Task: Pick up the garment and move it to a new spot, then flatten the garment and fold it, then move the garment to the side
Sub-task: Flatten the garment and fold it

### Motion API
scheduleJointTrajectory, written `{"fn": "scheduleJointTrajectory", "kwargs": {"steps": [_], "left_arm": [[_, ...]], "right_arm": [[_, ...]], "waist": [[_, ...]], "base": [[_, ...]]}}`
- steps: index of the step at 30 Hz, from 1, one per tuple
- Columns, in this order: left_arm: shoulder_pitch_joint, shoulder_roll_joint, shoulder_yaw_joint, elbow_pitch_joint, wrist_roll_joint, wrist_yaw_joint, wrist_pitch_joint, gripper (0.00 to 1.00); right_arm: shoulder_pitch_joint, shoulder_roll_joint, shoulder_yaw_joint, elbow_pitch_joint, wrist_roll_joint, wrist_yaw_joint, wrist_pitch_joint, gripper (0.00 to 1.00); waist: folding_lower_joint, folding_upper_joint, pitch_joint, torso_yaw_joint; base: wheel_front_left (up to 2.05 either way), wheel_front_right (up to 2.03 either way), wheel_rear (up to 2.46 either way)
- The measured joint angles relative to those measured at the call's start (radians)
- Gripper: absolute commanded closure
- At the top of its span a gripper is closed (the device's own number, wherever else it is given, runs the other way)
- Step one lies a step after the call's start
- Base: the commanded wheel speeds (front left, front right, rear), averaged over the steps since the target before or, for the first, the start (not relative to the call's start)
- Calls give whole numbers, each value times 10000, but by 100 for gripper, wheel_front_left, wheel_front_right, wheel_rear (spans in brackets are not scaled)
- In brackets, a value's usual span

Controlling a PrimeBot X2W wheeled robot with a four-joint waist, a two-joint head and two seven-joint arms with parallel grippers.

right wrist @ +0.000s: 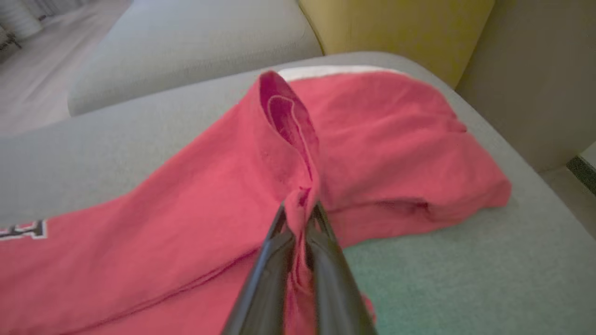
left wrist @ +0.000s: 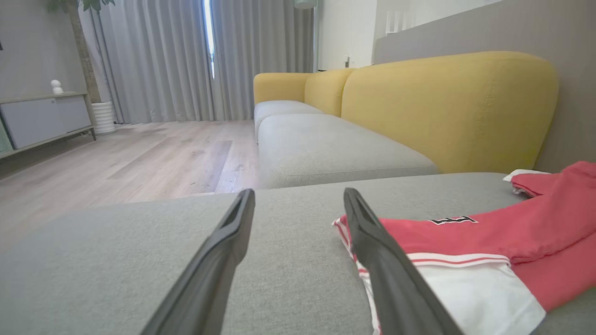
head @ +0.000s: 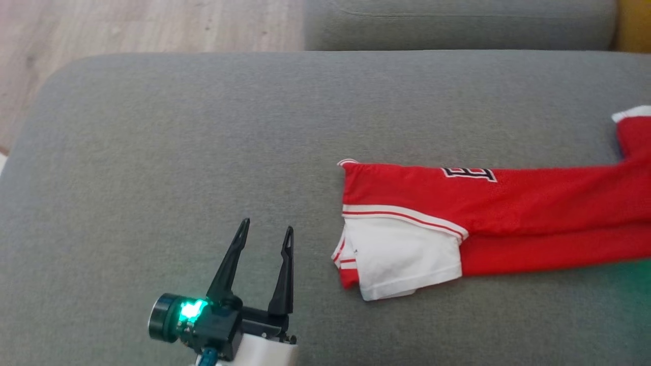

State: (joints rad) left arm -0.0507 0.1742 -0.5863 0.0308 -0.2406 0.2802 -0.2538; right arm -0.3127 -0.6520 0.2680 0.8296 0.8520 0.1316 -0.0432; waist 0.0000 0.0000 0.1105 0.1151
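The garment (head: 508, 203) is a red jersey with white trim and black lettering, lying as a long folded band across the right of the grey cushion (head: 203, 152); its white-trimmed end (head: 402, 254) points left. My left gripper (head: 265, 232) stands open, empty, low on the cushion to the left of that end. From the left wrist the garment (left wrist: 489, 232) lies just right of my left gripper (left wrist: 298, 197). My right gripper (right wrist: 299, 211) is shut on a raised pinch of the garment (right wrist: 372, 139), lifting a ridge of red cloth.
A second grey seat (head: 457, 23) lies beyond the cushion, with a yellow backrest (left wrist: 447, 107) behind it. Wooden floor (head: 127, 25) shows at the upper left, past the cushion's rounded corner. The cushion's right edge (right wrist: 535, 167) drops off near the grey wall.
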Motion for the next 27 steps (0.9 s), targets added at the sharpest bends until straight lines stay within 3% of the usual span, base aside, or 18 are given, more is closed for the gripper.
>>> {"fn": "scheduleJointTrajectory", "kwargs": {"steps": [5, 13, 20, 27], "left_arm": [[105, -245, 290, 127, 188, -268, 0, 0], [217, -573, 581, 307, 464, -792, 0, 0], [217, -754, 731, 456, 671, -1112, 0, 0], [226, -915, 849, 604, 759, -1346, 0, 0]], "right_arm": [[-1, 82, -192, -2359, 773, 0, 251, 100], [319, 1083, -153, -6176, 1193, 0, 1210, 100], [540, 2591, 742, -7239, 477, 0, 2303, 100], [614, 3870, 1841, -6617, -399, -2, 2694, 100]], "waist": [[0, 0, 1, -293], [0, 0, 0, -105], [0, 0, 4, 518], [0, 0, -41, 1205]], "base": [[0, 0, 0], [0, 0, 0], [0, 0, 0], [0, 0, 0]]}}
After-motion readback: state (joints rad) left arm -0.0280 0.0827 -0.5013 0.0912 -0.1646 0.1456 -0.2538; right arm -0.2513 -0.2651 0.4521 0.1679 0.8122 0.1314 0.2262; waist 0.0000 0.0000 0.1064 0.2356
